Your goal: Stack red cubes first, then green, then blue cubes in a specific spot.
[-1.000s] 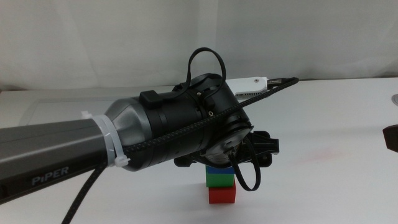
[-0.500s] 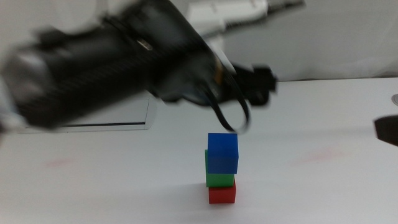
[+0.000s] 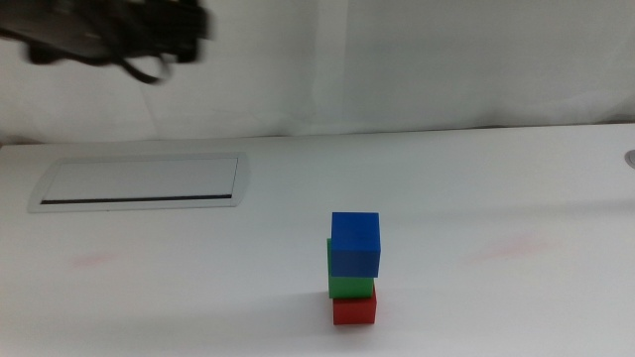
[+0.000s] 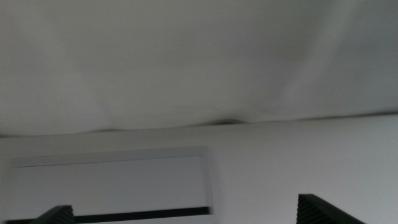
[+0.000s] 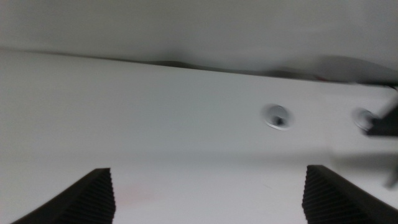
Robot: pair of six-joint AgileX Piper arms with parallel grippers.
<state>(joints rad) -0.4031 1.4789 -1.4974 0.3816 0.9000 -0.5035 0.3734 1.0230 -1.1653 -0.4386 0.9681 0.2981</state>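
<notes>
Three cubes stand stacked on the white tabletop in the middle view: the red cube [image 3: 354, 308] at the bottom, the green cube [image 3: 349, 282] on it, the blue cube [image 3: 355, 244] on top, shifted a little to the right. My left gripper [image 3: 164, 45] is high at the picture's top left, blurred, far from the stack. In the left wrist view its jaws stand wide apart and empty [image 4: 186, 214]. My right gripper [image 5: 208, 193] is out of the middle view; its jaws stand wide apart and empty over bare table.
A long grey framed panel [image 3: 139, 182] lies at the back left of the table; it also shows in the left wrist view [image 4: 112, 180]. Two small round fittings [image 5: 277, 116] sit in the tabletop in the right wrist view. A white backdrop stands behind the table.
My left arm has lifted off the stack and swung up and to the left. The blue cube stays on top of the green. The right gripper's dark edge has left the middle view.
</notes>
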